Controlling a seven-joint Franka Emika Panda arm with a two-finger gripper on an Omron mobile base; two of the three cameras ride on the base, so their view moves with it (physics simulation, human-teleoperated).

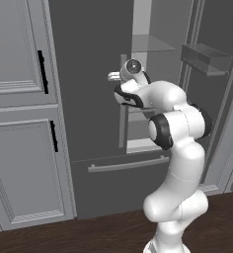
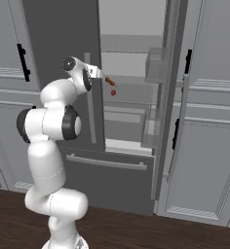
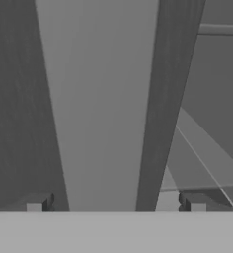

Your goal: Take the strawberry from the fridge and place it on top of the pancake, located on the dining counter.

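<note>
The dark grey fridge [image 1: 94,74] has its left door closed and its right door [image 2: 169,97] swung open, showing pale shelves. On a middle shelf sits the tiny red strawberry [image 2: 113,92], just under a brownish-orange food item [image 2: 108,80]. My gripper [image 1: 114,75] [image 2: 98,73] hovers at the inner edge of the closed left door, left of the strawberry and a little above it. Seen from the hand, the gripper [image 3: 114,203] is open, its fingertips [image 3: 37,203] wide apart with the door's silver bar handle [image 3: 98,99] between them. The pancake and the dining counter are out of view.
Light grey panelled cabinets [image 1: 19,123] [image 2: 209,146] flank the fridge. The open door carries bins [image 1: 205,58] [image 2: 153,65] that jut into the opening. Below is the bottom drawer with its bar handle [image 1: 128,164] [image 2: 107,163], above a dark wood floor [image 2: 151,228].
</note>
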